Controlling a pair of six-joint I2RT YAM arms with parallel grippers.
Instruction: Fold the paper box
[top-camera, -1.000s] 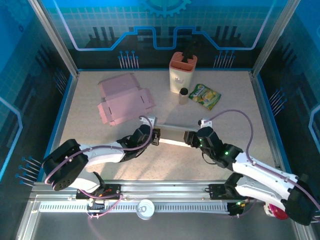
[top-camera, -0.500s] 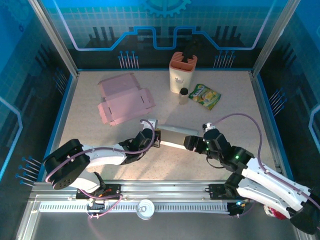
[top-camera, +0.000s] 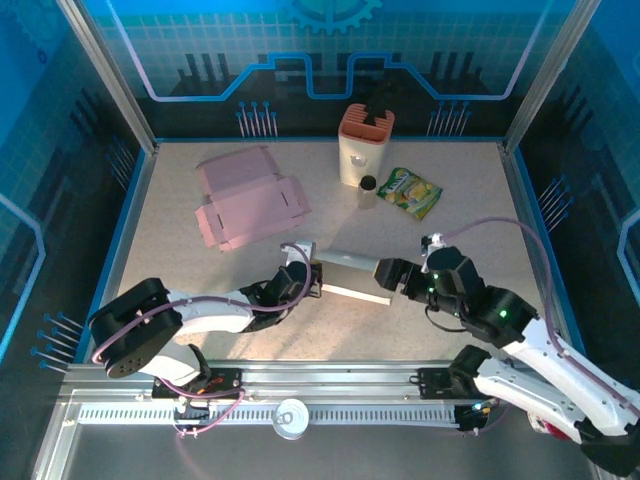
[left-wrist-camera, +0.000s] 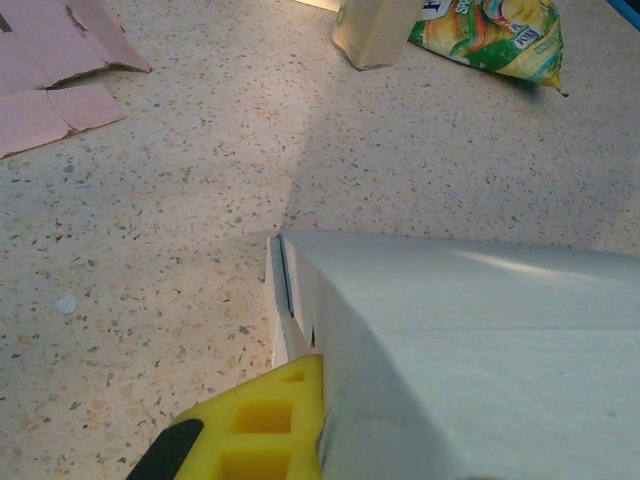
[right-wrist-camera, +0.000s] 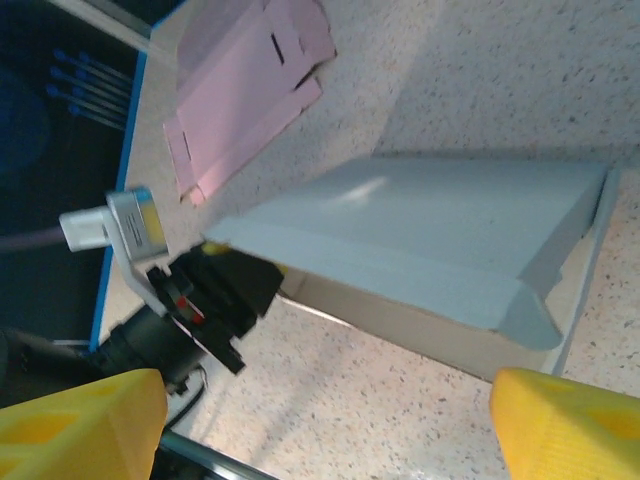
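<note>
The paper box (top-camera: 352, 275) is a long pale grey carton lying mid-table, its lid flap partly raised. My left gripper (top-camera: 315, 278) is shut on the box's left end. In the left wrist view one yellow finger (left-wrist-camera: 262, 415) presses the box wall (left-wrist-camera: 480, 340), and the other finger is hidden behind it. My right gripper (top-camera: 390, 276) stands open just off the box's right end, touching nothing. In the right wrist view its yellow fingertips (right-wrist-camera: 80, 420) are spread wide, with the box (right-wrist-camera: 430, 240) and the left gripper (right-wrist-camera: 215, 285) beyond them.
Flat pink cardboard (top-camera: 245, 200) lies at the back left. A pink-topped holder (top-camera: 364, 145), a small bottle (top-camera: 367, 190) and a green snack bag (top-camera: 410, 192) stand at the back centre. Blue walls and metal posts ring the table.
My right gripper has opened, let go of the box's right end and drawn back to the right. The box has swung slightly toward the near edge. The left gripper still holds its end.
</note>
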